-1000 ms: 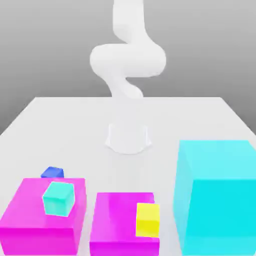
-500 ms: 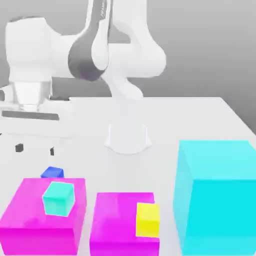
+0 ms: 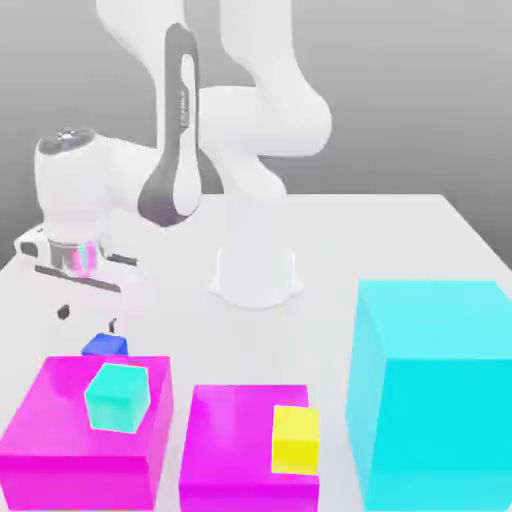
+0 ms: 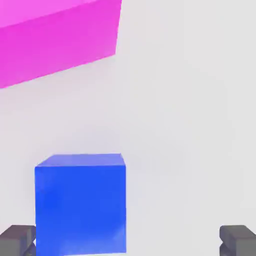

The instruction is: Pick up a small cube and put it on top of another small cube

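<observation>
The small, glossy, dark blue cube (image 3: 104, 345) sits on the white surface (image 3: 400, 240), just below the jaws and off-centre between them. In the hand view the cube (image 4: 80, 202) lies close to one dark fingertip (image 4: 17, 239) and well apart from the other. The robot's two-finger gripper (image 3: 88, 318) hangs above it with the jaws spread wide and holding nothing.

It looks like a rigid block with flat, parallel faces. It is probably light, and its smooth sheen suggests it could slip if pinched at an edge. The sensible hold is across two opposite side faces, near mid-height, with the jaws centred first so both pads land squarely. As they stand now, one finger would likely clip the cube's top or nudge it aside.

On the far side of the cube from the jaws stands a large magenta block (image 3: 85, 430), with a clear gap of white surface between the two. A small teal cube (image 3: 117, 397) rests on that block. A second magenta block (image 3: 240, 450) carries a small yellow cube (image 3: 296, 438), and a tall cyan block (image 3: 435, 390) stands beyond. There are no containers, only solid blocks. The magenta block leaves enough room on that side of the cube for a finger.
</observation>
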{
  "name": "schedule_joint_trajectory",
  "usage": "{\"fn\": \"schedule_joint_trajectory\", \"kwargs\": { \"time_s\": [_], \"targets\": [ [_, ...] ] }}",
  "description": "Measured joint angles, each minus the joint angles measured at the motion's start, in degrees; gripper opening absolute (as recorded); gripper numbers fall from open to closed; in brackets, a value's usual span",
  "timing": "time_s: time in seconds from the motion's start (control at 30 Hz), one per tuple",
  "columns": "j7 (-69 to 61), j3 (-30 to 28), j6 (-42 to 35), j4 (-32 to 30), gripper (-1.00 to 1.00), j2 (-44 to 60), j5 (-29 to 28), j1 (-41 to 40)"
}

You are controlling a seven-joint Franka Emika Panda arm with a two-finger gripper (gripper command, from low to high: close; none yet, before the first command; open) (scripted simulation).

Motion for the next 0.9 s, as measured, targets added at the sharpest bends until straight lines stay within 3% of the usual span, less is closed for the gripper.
{"fn": "schedule_joint_trajectory", "kwargs": {
  "time_s": [0.2,0.47,0.7,0.9],
  "targets": [
    [1.92,-0.52,1.98,0.82,0.00,3.83,-2.20,0.27],
    [-1.05,4.37,5.65,1.13,0.00,8.66,2.29,-3.34],
    [-5.59,14.91,8.98,1.08,0.00,11.48,8.50,-12.34],
    [-8.79,28.19,11.63,1.02,0.00,12.82,12.39,-24.95]
  ]
}}
